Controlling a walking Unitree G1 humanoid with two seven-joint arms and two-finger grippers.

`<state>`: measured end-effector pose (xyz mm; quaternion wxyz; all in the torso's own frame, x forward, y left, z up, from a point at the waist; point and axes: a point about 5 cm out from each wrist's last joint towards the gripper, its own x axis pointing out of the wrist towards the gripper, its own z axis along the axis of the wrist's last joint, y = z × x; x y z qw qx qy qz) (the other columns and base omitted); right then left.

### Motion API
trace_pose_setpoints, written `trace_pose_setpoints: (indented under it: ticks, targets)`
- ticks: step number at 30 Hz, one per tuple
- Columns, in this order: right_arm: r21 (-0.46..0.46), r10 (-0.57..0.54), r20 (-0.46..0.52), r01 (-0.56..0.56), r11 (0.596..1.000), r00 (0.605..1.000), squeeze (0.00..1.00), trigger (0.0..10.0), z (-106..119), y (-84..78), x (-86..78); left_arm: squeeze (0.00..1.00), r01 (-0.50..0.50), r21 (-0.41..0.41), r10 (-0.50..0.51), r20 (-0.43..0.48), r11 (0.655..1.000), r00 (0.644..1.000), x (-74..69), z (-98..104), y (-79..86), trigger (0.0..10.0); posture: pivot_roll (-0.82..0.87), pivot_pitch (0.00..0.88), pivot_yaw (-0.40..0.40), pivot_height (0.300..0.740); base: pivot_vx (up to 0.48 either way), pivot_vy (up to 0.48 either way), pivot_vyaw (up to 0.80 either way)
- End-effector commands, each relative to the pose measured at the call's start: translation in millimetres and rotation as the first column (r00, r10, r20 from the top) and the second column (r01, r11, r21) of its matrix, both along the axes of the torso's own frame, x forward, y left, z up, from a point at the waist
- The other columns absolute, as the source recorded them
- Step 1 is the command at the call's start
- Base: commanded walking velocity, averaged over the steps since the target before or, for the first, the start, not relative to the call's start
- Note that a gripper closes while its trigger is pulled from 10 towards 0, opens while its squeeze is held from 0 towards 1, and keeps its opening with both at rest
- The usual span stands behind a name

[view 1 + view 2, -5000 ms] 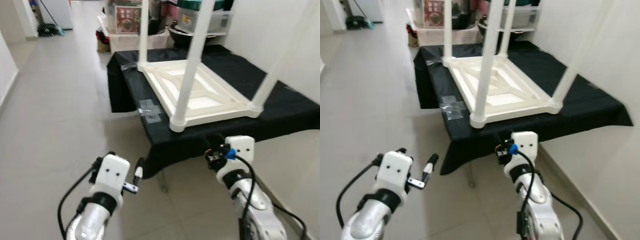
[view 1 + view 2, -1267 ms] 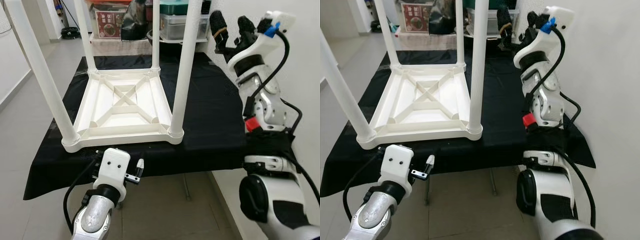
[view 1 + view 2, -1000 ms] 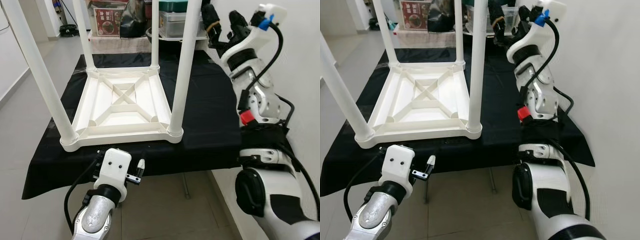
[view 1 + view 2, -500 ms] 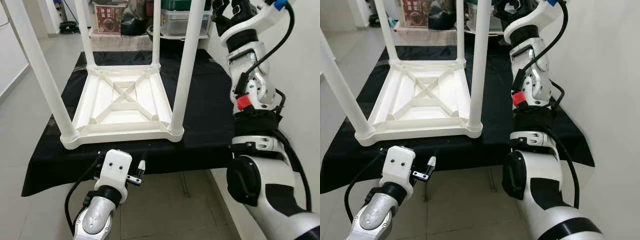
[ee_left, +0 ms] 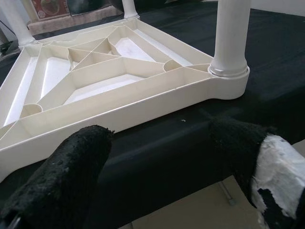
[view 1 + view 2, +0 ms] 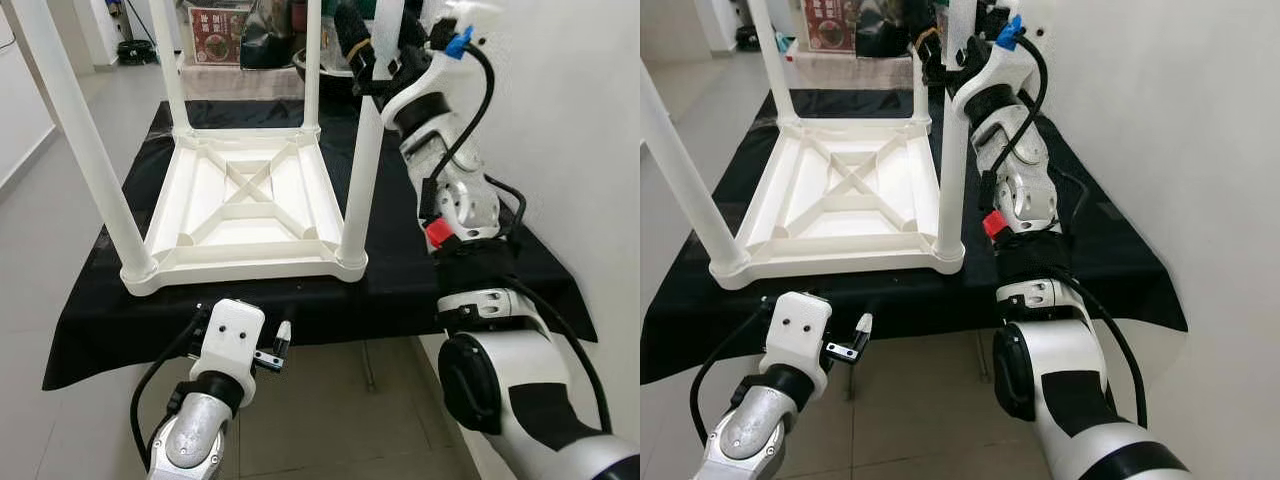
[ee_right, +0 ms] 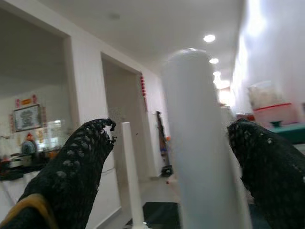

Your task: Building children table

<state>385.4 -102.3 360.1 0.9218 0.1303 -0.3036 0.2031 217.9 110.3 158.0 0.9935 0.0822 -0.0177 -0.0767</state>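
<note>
Work surface: low table under a black cloth [image 6: 430, 260], right in front of me, wall on my right side.

Kids table: the white children table [image 6: 250, 215] sits upside down on that cloth, top face down, ribbed underside with the X brace facing up. I count 4 legs standing in the corner sockets, all pointing straight up.

Leg I care about: the near right leg [image 6: 362, 160], seated in the corner closest to my right arm. Long axis is vertical, and to me it looks plumb, not leaning.

Right gripper: the right gripper [image 6: 375, 45] is raised high and reaching in from the right side, up near the top of that leg. Fingers are spread wide, 1 on each side of the post, and the right wrist view has the post [image 7: 202, 143] standing between the 2 black fingers with daylight on both sides. So it brackets the leg but isn't touching it as far as I can tell.

Left gripper: the left gripper [image 6: 280, 345] hangs low, just in front of the near edge of the cloth, fingers apart and gripping nothing. Its wrist view looks across at the table's near rim [image 5: 119, 114] and the base of that same leg.

The relation that matters: leg is off centre between the right fingers, so my guess is the next thing is just a squeeze, then a push down along the vertical axis. Right arm is way nearer than the left.
</note>
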Motion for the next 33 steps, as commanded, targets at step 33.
trace_pose_setpoints:
  ticks: [33]
  targets:
    - [-0.157,-0.182,-0.338,0.135,0.978,0.923,0.00,10.0,-67.9,-4.0,28.3,0.00,0.002,-0.010,-0.002,-0.018,1.000,1.000,-10.8,2.2,-4.8,10.0,0.09,0.134,-0.081,0.740,0.000,0.000,0.00]
